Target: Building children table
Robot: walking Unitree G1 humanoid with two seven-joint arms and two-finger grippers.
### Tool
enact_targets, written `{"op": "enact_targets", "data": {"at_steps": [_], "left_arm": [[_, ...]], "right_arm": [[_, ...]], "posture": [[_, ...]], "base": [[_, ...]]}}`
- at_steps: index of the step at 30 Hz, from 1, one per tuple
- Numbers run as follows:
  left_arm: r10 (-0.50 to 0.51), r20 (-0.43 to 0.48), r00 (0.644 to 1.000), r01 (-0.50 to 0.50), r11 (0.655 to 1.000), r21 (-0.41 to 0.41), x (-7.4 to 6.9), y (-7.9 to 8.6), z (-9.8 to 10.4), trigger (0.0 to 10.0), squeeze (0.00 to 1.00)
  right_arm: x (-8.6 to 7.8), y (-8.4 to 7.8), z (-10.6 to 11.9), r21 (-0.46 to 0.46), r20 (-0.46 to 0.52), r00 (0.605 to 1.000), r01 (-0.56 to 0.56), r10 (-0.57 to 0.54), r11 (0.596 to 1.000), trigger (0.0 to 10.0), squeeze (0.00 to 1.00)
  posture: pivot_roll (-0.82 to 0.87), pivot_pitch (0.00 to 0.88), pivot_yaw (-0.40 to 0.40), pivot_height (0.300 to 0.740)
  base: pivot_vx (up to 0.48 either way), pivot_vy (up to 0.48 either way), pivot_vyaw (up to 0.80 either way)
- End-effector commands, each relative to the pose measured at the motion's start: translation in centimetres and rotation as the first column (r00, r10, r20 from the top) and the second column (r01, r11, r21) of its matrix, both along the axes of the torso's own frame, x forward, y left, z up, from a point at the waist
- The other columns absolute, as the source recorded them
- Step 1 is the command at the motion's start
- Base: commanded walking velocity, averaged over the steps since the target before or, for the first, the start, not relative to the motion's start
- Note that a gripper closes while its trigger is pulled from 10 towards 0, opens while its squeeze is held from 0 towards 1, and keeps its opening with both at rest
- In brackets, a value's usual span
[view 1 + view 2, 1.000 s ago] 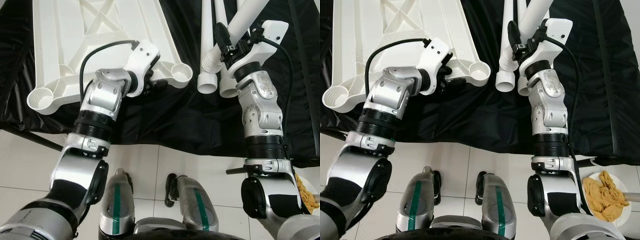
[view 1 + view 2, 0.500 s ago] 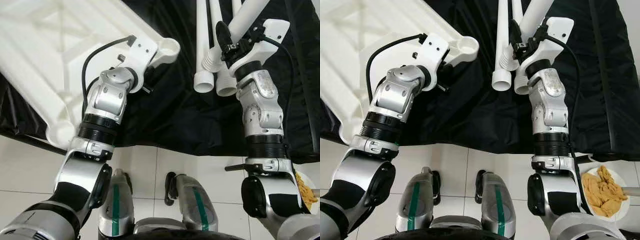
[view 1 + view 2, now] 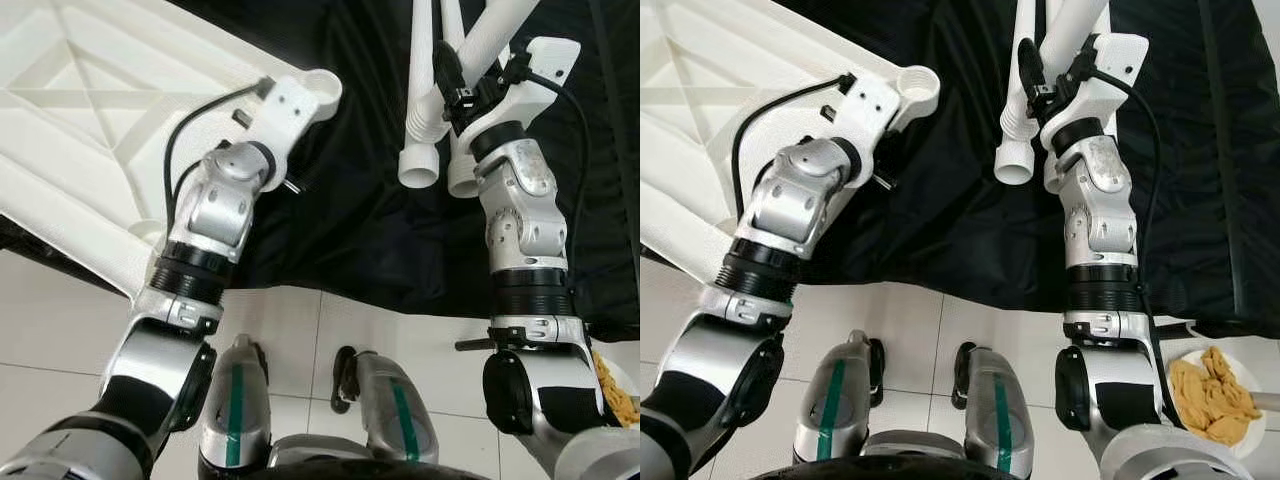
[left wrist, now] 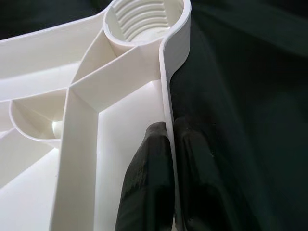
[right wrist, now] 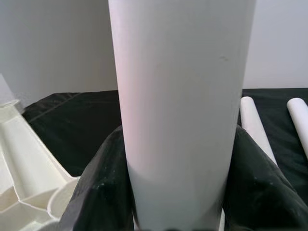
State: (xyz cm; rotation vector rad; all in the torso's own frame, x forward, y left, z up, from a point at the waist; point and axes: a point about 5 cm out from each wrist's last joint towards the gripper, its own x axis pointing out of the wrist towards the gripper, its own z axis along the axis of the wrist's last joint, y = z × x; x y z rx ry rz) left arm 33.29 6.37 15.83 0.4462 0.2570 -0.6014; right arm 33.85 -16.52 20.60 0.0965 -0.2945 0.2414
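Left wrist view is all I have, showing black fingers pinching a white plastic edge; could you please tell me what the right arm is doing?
Observer: The right gripper is shut around a white table leg, which slants up and away from the robot.
Operator: Thank you. Are any other legs nearby?
Observer: Yes, a second leg with a ribbed end lies on the black cloth, just to the left of the held one.
Operator: And how is the tabletop lying overall?
Observer: The tabletop is upside down, ribs showing, and its near edge reaches out past the cloth over the tiled floor.
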Motion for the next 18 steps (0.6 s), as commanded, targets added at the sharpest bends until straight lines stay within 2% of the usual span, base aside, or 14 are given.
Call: {"op": "enact_targets", "data": {"at_steps": [1,6,7,8,13,14,15,16,17,18], "left_arm": [[-0.194,0.006,0.981,0.194,0.981,-0.026,-1.1,-2.0,0.3,10.0,0.0],[-0.259,-0.006,0.966,0.259,0.966,-0.025,-2.0,-2.6,-0.1,10.0,0.0],[-0.289,-0.008,0.957,0.288,0.957,-0.02,-2.4,-2.8,-0.2,9.4,0.0],[-0.32,-0.019,0.947,0.32,0.947,-0.021,-2.9,-3.0,-0.4,10.0,0.0],[-0.402,-0.029,0.915,0.402,0.915,-0.001,-4.2,-3.1,-0.9,10.0,0.0],[-0.431,-0.032,0.902,0.431,0.902,-0.005,-4.6,-3.0,-1.0,4.8,0.0],[-0.454,-0.036,0.89,0.454,0.891,-0.012,-5.0,-3.0,-1.0,4.5,0.0],[-0.454,-0.036,0.89,0.454,0.891,-0.012,-5.0,-3.0,-1.0,4.5,0.0],[-0.471,-0.041,0.881,0.471,0.882,-0.013,-5.3,-2.9,-1.0,10.0,0.0],[-0.471,-0.041,0.881,0.471,0.882,-0.013,-5.3,-2.9,-1.0,10.0,0.0]], "right_arm": [[0.1,-0.4,0.6,0.004,0.03,0.999,0.013,-0.013,1.0,10.0,0.0],[0.1,-0.4,0.5,0.004,0.029,0.999,0.016,-0.016,1.0,10.0,0.0],[0.1,-0.4,0.5,0.003,0.029,0.999,0.016,-0.016,1.0,10.0,0.0],[0.1,-0.5,0.6,0.003,0.03,0.999,0.016,-0.016,1.0,10.0,0.0],[0.1,-0.5,0.6,0.002,0.033,0.999,0.016,-0.017,1.0,10.0,0.0],[0.1,-0.5,0.6,0.002,0.033,0.999,0.016,-0.016,1.0,10.0,0.0],[0.2,-0.5,0.6,0.003,0.033,0.999,0.016,-0.016,1.0,10.0,0.0],[0.2,-0.5,0.6,0.003,0.033,0.999,0.016,-0.016,1.0,10.0,0.0],[0.2,-0.5,0.6,0.003,0.034,0.999,0.015,-0.015,1.0,10.0,0.0],[0.2,-0.5,0.6,0.003,0.034,0.999,0.015,-0.015,1.0,10.0,0.0]], "posture": [[0.1,0.082,-0.012,0.74],[0.1,0.08,-0.014,0.74],[0.09,0.08,-0.014,0.74],[0.1,0.078,-0.013,0.74],[0.1,0.074,-0.013,0.74],[0.1,0.071,-0.013,0.74],[0.1,0.071,-0.013,0.74],[0.1,0.071,-0.013,0.74],[0.1,0.069,-0.014,0.74],[0.1,0.069,-0.014,0.74]], "base": [[0.0,0.0,0.0],[0.0,0.0,0.0],[0.0,0.0,0.0],[0.0,0.0,0.0],[0.0,0.0,0.0],[0.0,0.0,0.0],[0.0,0.0,0.0],[0.0,0.0,0.0],[0.0,0.0,0.0],[0.0,0.0,0.0]]}}
